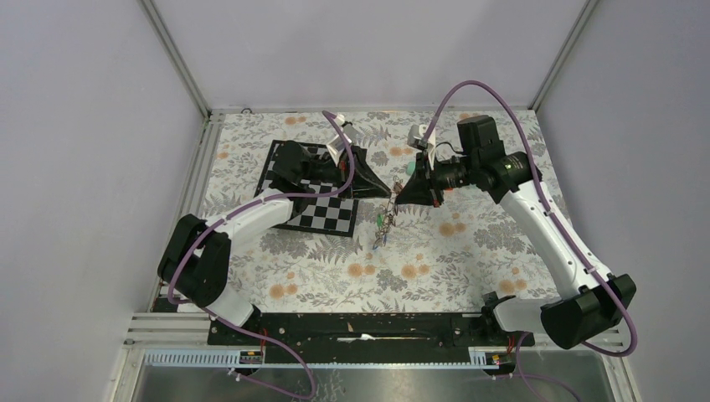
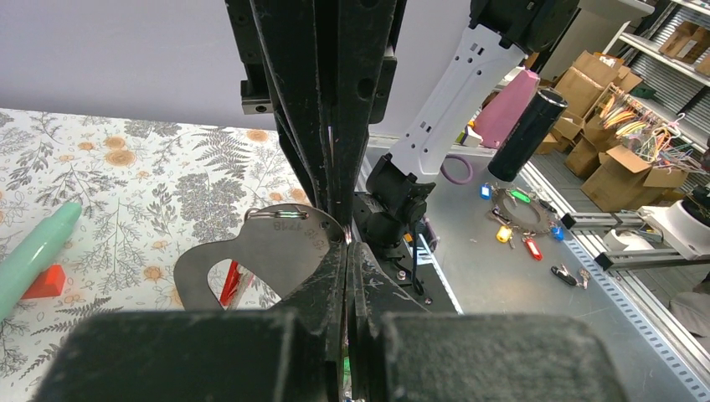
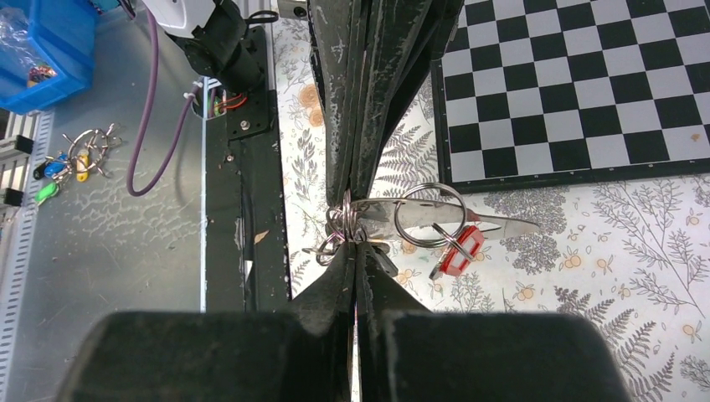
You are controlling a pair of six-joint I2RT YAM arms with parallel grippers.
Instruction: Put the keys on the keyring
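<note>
Floral-print cloth covers the desk inside a grey-walled booth, seen from overhead. Both arms reach in and meet nose to nose near the middle, beside a checkerboard mat. The left tool and the right tool nearly touch at their tips. A small bunch of keys hangs just below that meeting point, trailing toward the near edge. A teal tube lies just behind the right tool.

From the left wrist, the left tool has its fingers pressed together, pinching the edge of a flat metal key head. A thin wire end of the keyring crosses the top of that key. A red tag shows below it. The right tool comes down from above, tip to tip with the left one. The teal tube rests on the cloth far to the left.

From the right wrist, the right tool is clamped tight on a knot of wire rings, the keyring, right at its fingertips. One round loop, a key blade and the red tag fan out just to the right. The left tool bites the same cluster from above. A spare bunch sits well apart on the metal ledge.
</note>
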